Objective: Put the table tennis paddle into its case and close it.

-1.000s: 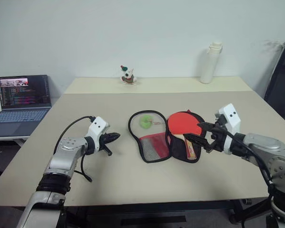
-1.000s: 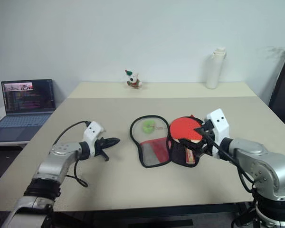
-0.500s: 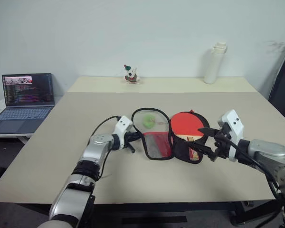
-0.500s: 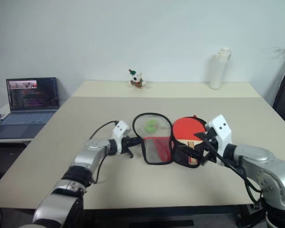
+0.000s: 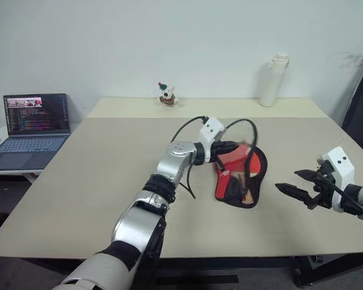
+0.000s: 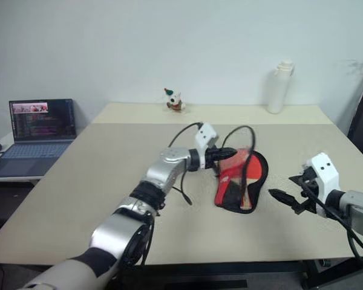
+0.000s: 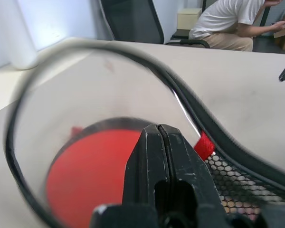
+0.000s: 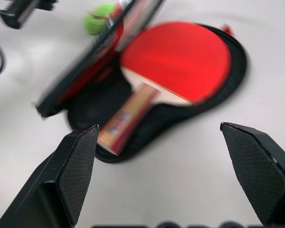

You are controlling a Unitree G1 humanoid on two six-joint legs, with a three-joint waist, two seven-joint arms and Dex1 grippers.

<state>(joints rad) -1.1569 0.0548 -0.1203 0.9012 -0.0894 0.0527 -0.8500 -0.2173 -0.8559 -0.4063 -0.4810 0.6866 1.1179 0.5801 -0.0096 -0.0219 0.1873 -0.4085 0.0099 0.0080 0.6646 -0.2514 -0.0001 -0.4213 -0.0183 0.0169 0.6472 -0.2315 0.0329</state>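
The raised flap of the case (image 5: 245, 158) was motion-blurred and hid part of the table tennis paddle (image 8: 180, 59), while the person (image 7: 230, 21) was cut off by the edge.

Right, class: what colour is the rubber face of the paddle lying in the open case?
Red; the table tennis paddle shows best in the right wrist view.

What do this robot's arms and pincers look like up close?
Both arms are silver metal with black joints and white wrist blocks marked by dark dots. The left gripper and right gripper each have two black pointed fingers, textured inside. Loose black cables loop along the wrists.
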